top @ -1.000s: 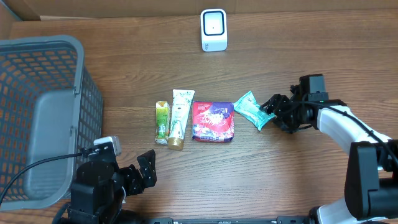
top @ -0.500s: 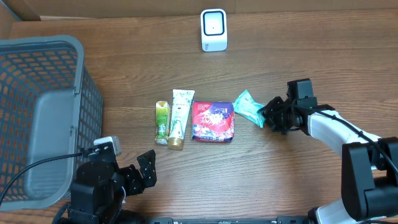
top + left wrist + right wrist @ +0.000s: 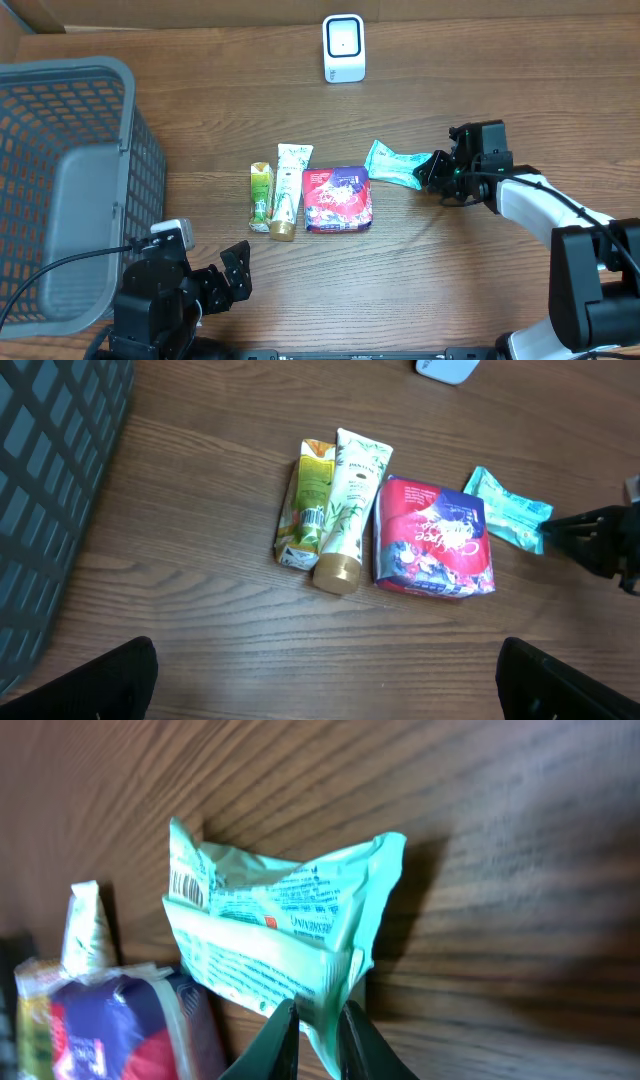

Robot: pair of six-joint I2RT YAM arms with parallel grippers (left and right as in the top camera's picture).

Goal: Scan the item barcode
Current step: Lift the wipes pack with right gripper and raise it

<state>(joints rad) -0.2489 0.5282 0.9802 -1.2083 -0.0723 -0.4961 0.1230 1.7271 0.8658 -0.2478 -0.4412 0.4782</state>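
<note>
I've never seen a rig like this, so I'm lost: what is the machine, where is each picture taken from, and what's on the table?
These are two robot arms at a wooden table. One picture looks down from above; the other two come from a camera on each wrist. On the table lie a green sachet, a white tube, a red pack, a white scanner at the far edge and a grey basket to one side. The right end effector, a two-fingered pincer, pinches one end of a teal packet; its barcode shows in the right wrist view. The left end effector stands open beside the basket, holding nothing.
</note>
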